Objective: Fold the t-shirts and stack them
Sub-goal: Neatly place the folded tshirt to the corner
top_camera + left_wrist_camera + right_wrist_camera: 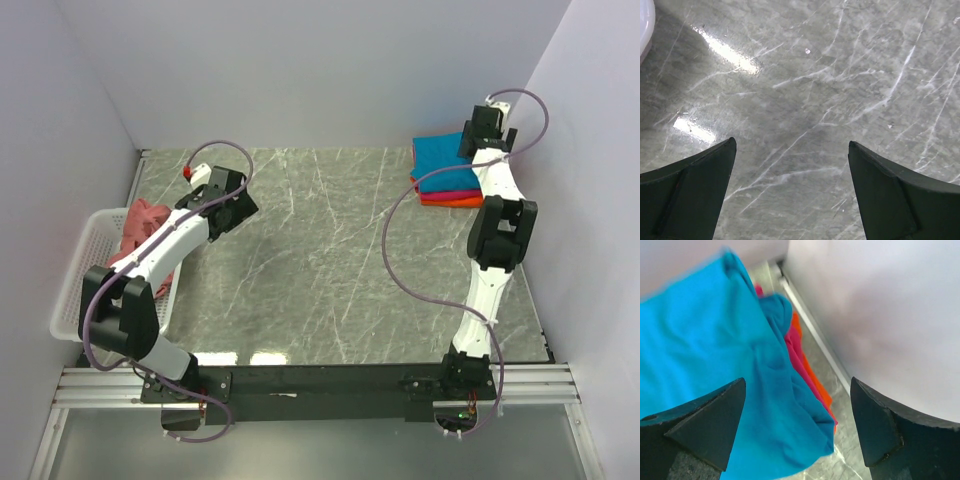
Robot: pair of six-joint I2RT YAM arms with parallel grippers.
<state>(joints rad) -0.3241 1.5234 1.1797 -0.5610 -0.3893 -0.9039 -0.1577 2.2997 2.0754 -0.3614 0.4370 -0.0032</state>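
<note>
T-shirts (445,162) lie softly folded, stacked on the veined marble table (330,250).

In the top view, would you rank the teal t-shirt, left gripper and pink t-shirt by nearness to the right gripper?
1. teal t-shirt, beneath the right gripper
2. left gripper, mid-left
3. pink t-shirt, in the basket, far left

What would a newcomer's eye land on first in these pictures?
The folded stack in the far right corner: a teal-blue t-shirt over a magenta t-shirt and an orange t-shirt, with the right claw open over it. Then the salmon-pink t-shirt bunched in the white basket at the left edge.
</note>
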